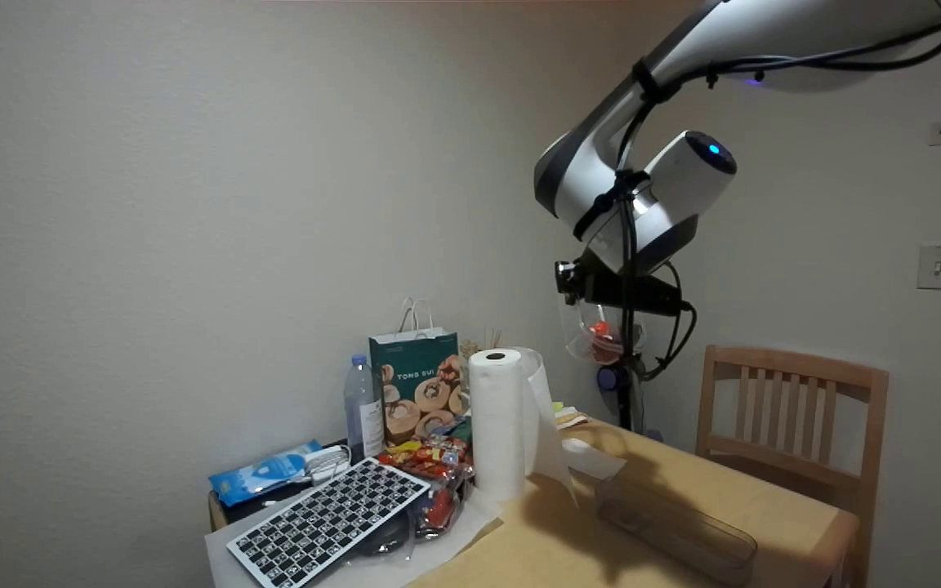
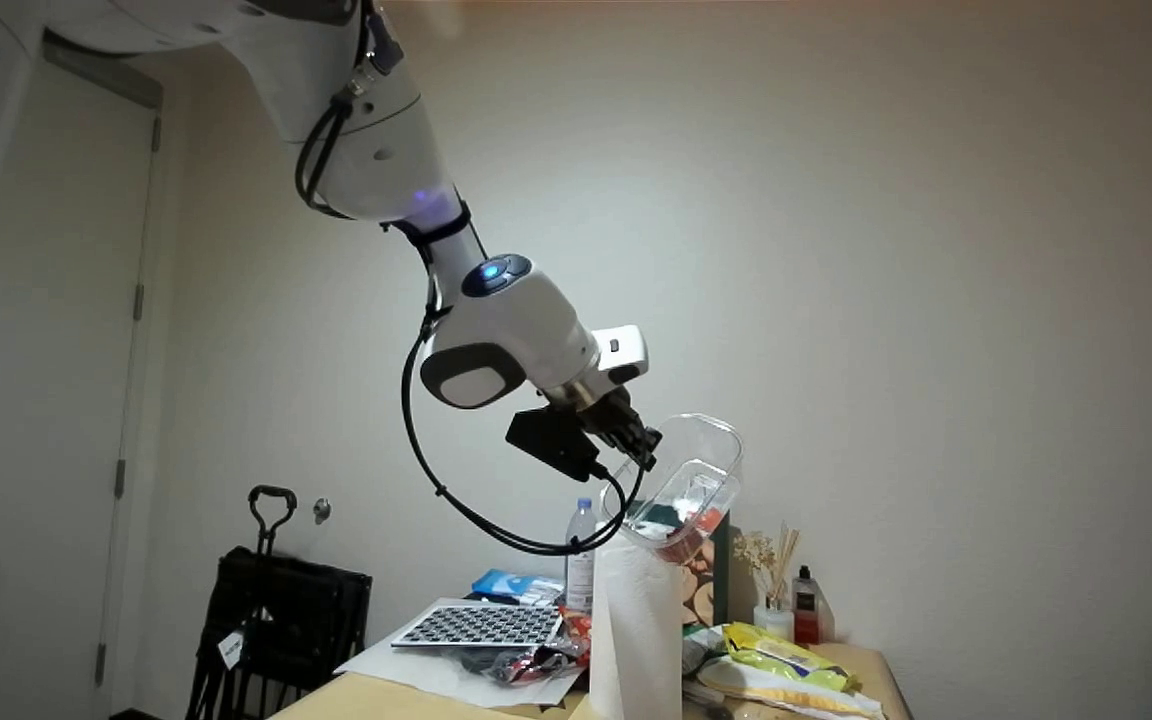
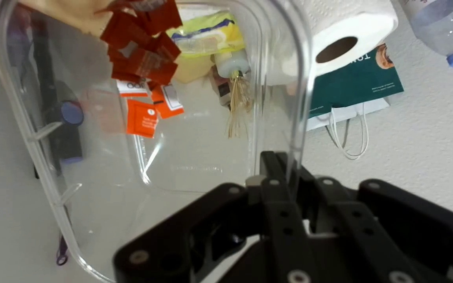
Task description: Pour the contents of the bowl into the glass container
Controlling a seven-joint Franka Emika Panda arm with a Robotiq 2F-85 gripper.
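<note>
Plain wall (image 1: 193, 204) backs the tan worktop (image 1: 732, 482), which lies below the end effector (image 2: 650, 452). The end effector is clamped on 1 side of the rim of the clear plastic bowl (image 3: 195, 161), which hangs tilted from it with red and orange packets (image 3: 144, 55) inside. The bowl should be light and fairly stiff but slick, so it may twist in that hold; the side rim seems a sound place, leaving an end free for pouring. Lower than the end effector, on the worktop, sits the clear elongated container (image 1: 675, 527), presumably fragile glass.
</note>
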